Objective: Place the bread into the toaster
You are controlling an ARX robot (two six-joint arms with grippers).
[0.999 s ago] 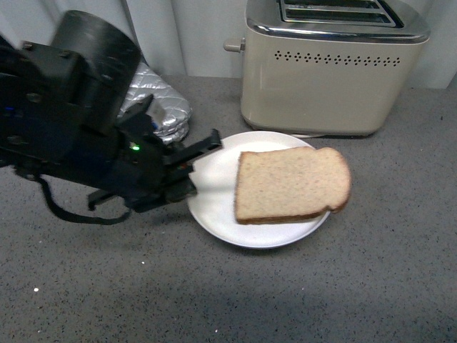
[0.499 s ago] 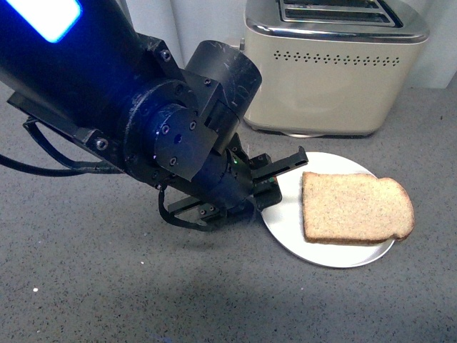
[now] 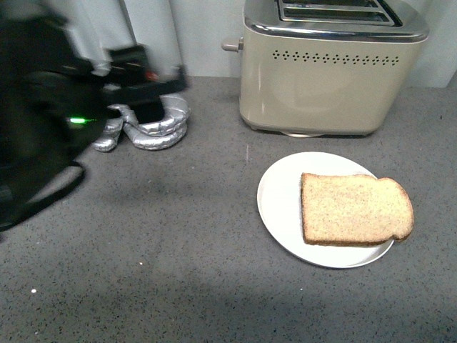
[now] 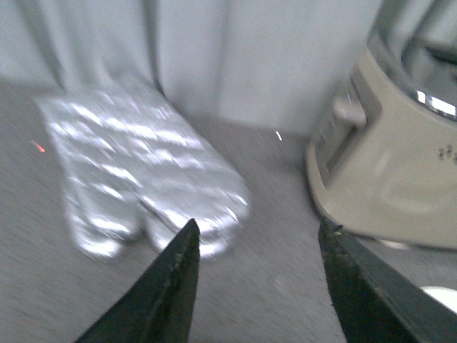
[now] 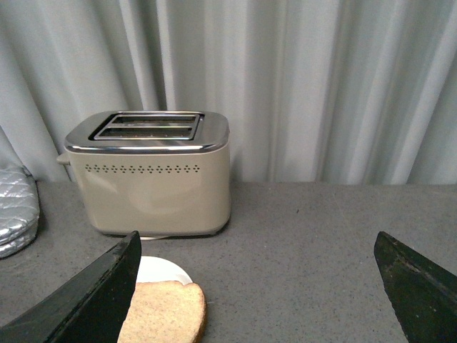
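Observation:
The bread [image 3: 355, 209] lies flat on a round white plate [image 3: 282, 193], in front of the cream toaster [image 3: 332, 68], whose two slots are empty. My left gripper [image 4: 257, 229] is open and empty, held above the counter between a silver oven mitt [image 4: 136, 171] and the toaster's lever side [image 4: 385, 179]. In the front view the left arm [image 3: 43, 121] is a dark blur at the far left. My right gripper [image 5: 257, 239] is open and empty, back from the toaster [image 5: 153, 179], with the bread [image 5: 164, 311] near one finger.
The silver quilted mitt [image 3: 153, 125] lies on the grey counter left of the toaster, against the pale curtain; it also shows at the edge of the right wrist view [image 5: 14, 207]. Bare counter stretches in front of the plate [image 5: 161, 270].
The plate with the bread first slid right, pushed by the left gripper. My left arm has since swung away from the plate, to the left and back toward the mitt. The bread stays put.

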